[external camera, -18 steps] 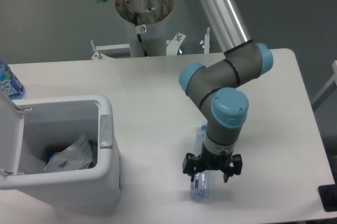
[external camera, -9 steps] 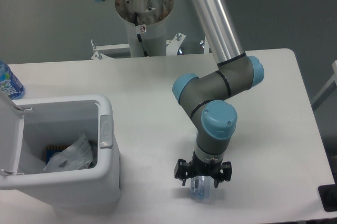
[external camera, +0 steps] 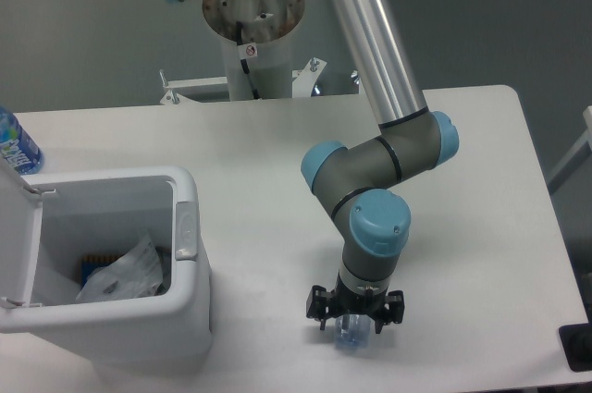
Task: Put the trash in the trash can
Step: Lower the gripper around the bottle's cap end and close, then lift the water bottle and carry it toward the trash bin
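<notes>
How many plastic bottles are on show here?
2: a crushed clear bottle under the gripper at the table's near edge, a blue-labelled bottle far left. The arm may hide more.

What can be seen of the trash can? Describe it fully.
The trash can is a white, boxy plastic bin with rounded corners, standing upright on the table at its front left. Its hinged lid is flipped open to the left, and a pale grey latch tab sits on the right rim. Inside lies a crumpled translucent wrapper over something dark. Nothing else touches it; the arm works well to its right.
</notes>
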